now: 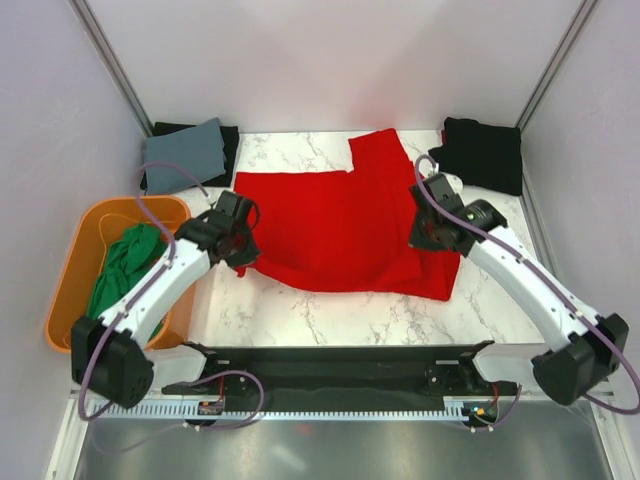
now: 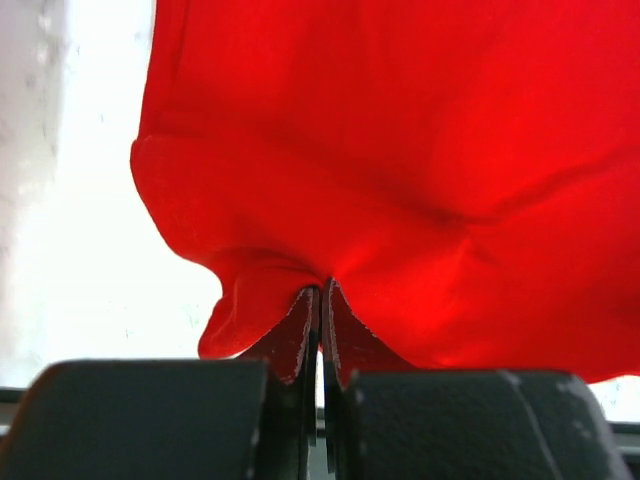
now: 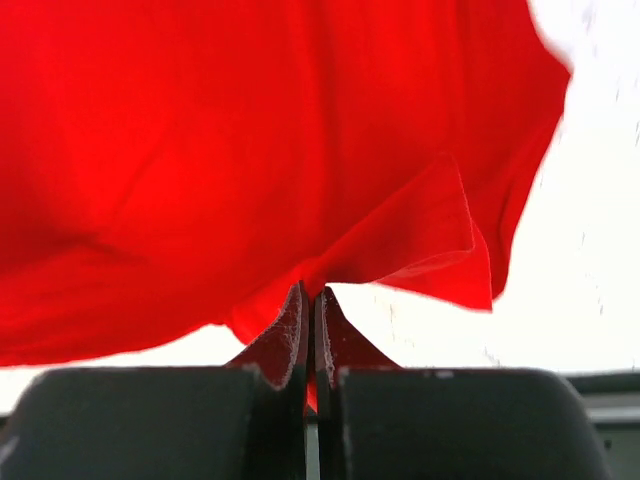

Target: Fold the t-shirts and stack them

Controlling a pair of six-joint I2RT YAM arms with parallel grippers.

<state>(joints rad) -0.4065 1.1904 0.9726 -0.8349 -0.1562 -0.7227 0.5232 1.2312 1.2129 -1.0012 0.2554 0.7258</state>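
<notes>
A red t-shirt [image 1: 340,225] lies spread across the middle of the marble table, its near edge lifted. My left gripper [image 1: 243,243] is shut on the shirt's near-left edge; in the left wrist view the cloth [image 2: 400,200] bunches into the closed fingertips [image 2: 322,295]. My right gripper [image 1: 428,228] is shut on the shirt's near-right edge; in the right wrist view the red fabric [image 3: 250,150] is pinched between the closed tips [image 3: 312,295]. A folded grey-blue shirt [image 1: 183,155] lies on a black one at the back left. A folded black shirt [image 1: 483,152] lies at the back right.
An orange basket [image 1: 70,270] at the left edge holds a crumpled green shirt [image 1: 125,265]. A black bar [image 1: 330,365] runs along the table's near edge between the arm bases. Grey walls with metal posts enclose the back and sides.
</notes>
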